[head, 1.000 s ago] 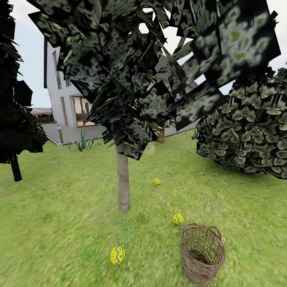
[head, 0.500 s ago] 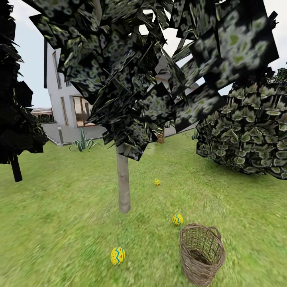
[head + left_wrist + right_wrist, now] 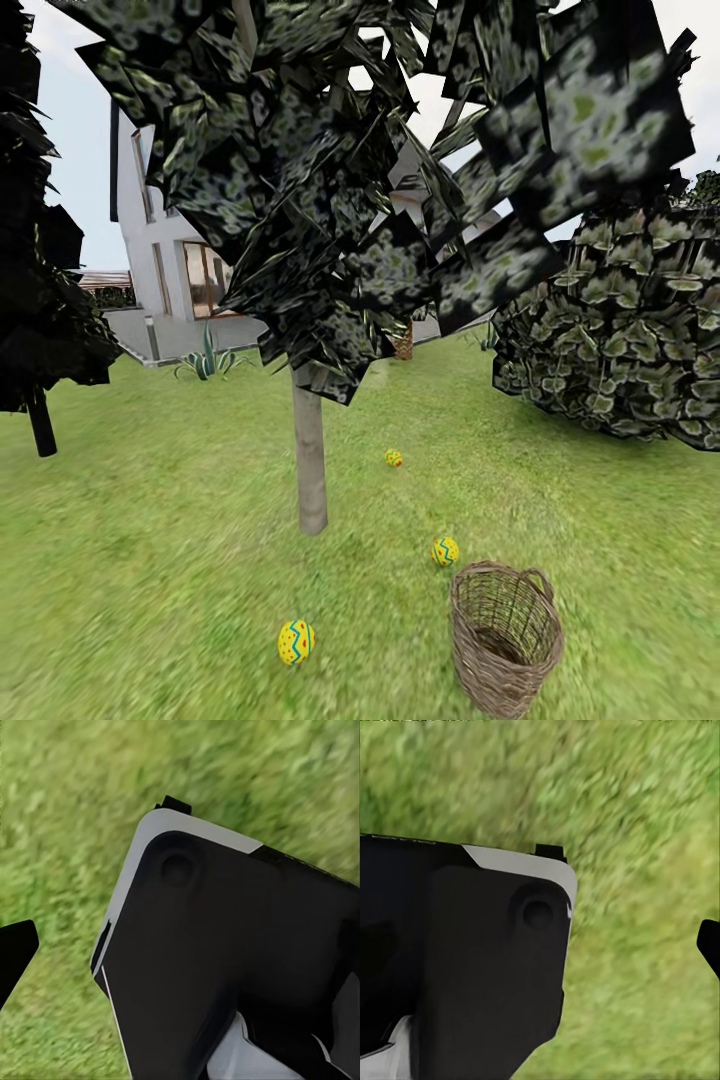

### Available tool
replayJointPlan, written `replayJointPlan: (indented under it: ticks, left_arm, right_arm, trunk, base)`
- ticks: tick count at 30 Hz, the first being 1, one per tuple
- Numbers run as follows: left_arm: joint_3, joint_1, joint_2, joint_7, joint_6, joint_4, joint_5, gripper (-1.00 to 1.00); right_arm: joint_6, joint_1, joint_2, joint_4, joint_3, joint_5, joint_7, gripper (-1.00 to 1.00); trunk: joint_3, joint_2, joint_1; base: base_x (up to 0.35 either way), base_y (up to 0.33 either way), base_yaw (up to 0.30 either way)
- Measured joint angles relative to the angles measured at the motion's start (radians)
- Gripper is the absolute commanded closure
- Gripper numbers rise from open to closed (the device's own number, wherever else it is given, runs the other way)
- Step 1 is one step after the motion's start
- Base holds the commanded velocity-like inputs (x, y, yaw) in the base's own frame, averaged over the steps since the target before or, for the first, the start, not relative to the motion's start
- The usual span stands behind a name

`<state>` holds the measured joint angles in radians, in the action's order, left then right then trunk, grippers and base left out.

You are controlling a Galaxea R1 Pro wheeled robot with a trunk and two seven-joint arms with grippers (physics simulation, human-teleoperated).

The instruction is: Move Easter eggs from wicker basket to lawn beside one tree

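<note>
Three Easter eggs lie on the lawn [image 3: 150, 560]: one [image 3: 295, 641] in front of the tree's trunk [image 3: 310, 460], one [image 3: 445, 551] just beyond the wicker basket [image 3: 505, 635], and a far one [image 3: 394, 458] to the trunk's right. The basket stands upright on the grass, and the part of its inside that shows holds no egg. In the left wrist view, my left gripper [image 3: 180, 952] hangs open over grass, one black fingertip [image 3: 15, 952] at the picture's edge. My right gripper [image 3: 540, 945] is open too, fingertip [image 3: 710, 945] over grass. Neither holds anything.
A big round bush [image 3: 620, 330] fills the right side. A dark tree [image 3: 40, 420] stands at the left. Beyond lie a grey patio [image 3: 170, 335], a spiky plant [image 3: 207, 360] and a white house [image 3: 150, 240]. My grippers' own black bodies show in both wrist views.
</note>
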<state>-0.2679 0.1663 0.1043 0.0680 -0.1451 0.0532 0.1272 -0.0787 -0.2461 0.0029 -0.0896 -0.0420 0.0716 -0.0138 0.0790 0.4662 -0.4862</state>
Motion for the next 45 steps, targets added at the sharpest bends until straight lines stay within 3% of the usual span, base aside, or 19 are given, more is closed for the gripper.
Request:
replayJointPlan:
  ticks: [10, 19, 27, 38, 45]
  left_arm:
    - [0.000, 0.000, 0.003, 0.001, 0.000, 0.003, 0.001, -1.00]
    - [0.000, -0.020, 0.003, 0.000, 0.000, 0.005, 0.002, -1.00]
    - [-0.001, -0.090, 0.004, -0.001, 0.005, 0.005, 0.003, -1.00]
    - [0.001, -0.175, -0.005, -0.001, 0.012, 0.008, 0.002, -1.00]
    - [0.000, -0.188, -0.011, -0.001, 0.012, 0.007, 0.002, -1.00]
  right_arm:
    - [-0.010, 0.000, 0.000, -0.002, 0.000, 0.001, -0.001, -1.00]
    - [-0.103, 0.018, 0.002, -0.004, 0.000, 0.001, 0.000, -1.00]
    - [-0.106, 0.093, 0.002, -0.003, 0.000, -0.001, 0.004, -1.00]
    - [-0.110, 0.144, 0.003, -0.004, 0.000, -0.003, 0.004, -1.00]
    - [-0.112, 0.171, 0.015, -0.003, 0.000, -0.005, 0.004, -1.00]
  trunk:
    - [0.030, -0.067, 0.037]
    - [0.030, -0.067, 0.037]
    - [0.030, -0.067, 0.037]
    - [0.029, -0.067, 0.037]
    - [0.030, -0.067, 0.037]
  base:
    - [0.000, 0.000, 0.000]
    - [0.000, 0.000, 0.000]
    - [0.000, 0.000, 0.000]
    - [0.000, 0.000, 0.000]
    - [0.000, 0.000, 0.000]
